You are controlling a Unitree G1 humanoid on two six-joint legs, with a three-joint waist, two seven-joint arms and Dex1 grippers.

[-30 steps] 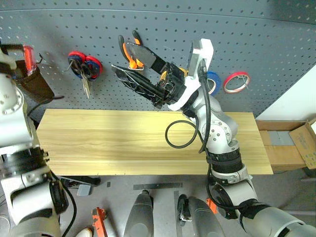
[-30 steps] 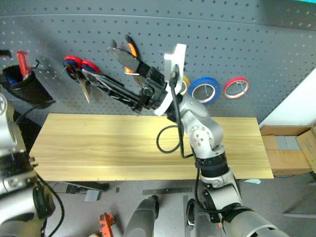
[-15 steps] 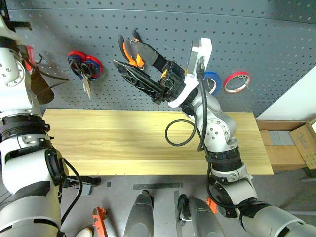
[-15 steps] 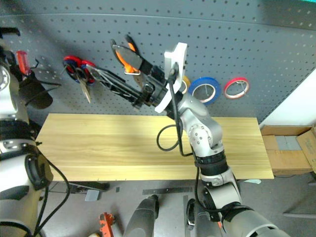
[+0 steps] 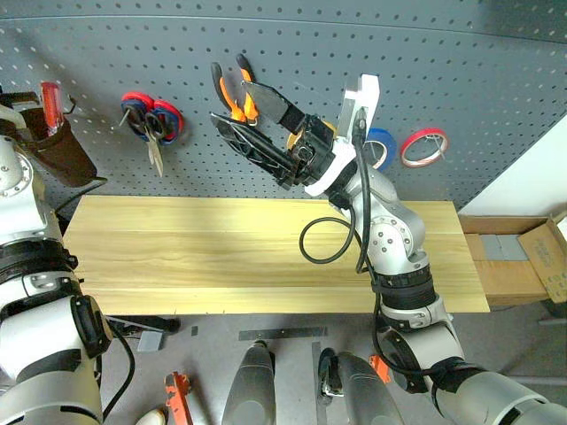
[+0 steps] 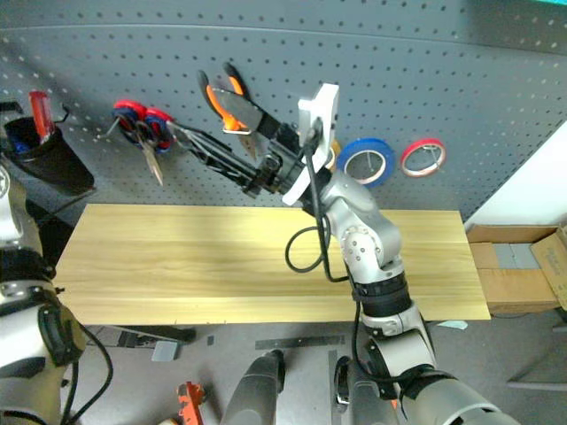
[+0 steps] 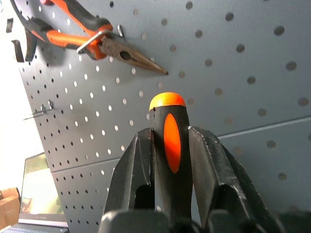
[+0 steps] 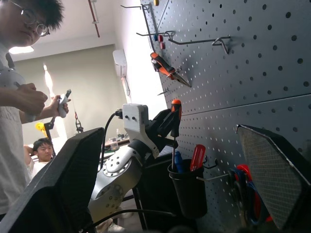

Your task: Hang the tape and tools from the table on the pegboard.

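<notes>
Left claw (image 7: 170,160) is clamped on the screwdriver (image 7: 169,141) by its orange-and-black handle, orange cap end sticking out past the fingers (image 7: 210,160), close to the pegboard (image 5: 478,80). In the right wrist view the same screwdriver (image 8: 174,127) hangs shaft-down just above a black cup (image 8: 187,187) hooked on the board; a red-handled tool (image 8: 197,158) and something blue already sit in that cup. From the head views the cup (image 5: 60,150) is at the board's far left with the red handle (image 5: 51,96) poking out.

Right claw (image 5: 237,111) is spread wide, nothing between its fingers, raised in front of the board and pointing left, near the orange-handled pliers (image 5: 232,87). Those pliers hang on a hook, handles up; in the left wrist view they (image 7: 87,39) lie against the panel with the nose touching the board.

Red-and-blue-handled scissors (image 5: 152,124) hang left of the pliers, blades down. Blue tape (image 6: 365,159) hangs on a hook right of the right arm, partly hidden behind the wrist in the left eye view. Thin red roll (image 5: 423,146) hangs just right of it; a sliver of yellow roll (image 6: 333,146) peeks from behind the wrist.

Wooden surface (image 5: 195,257) below the board is bare. Cardboard boxes (image 5: 532,257) sit off its right end. Two people (image 8: 22,58) show in the right wrist view, the nearer one holding a small device.
</notes>
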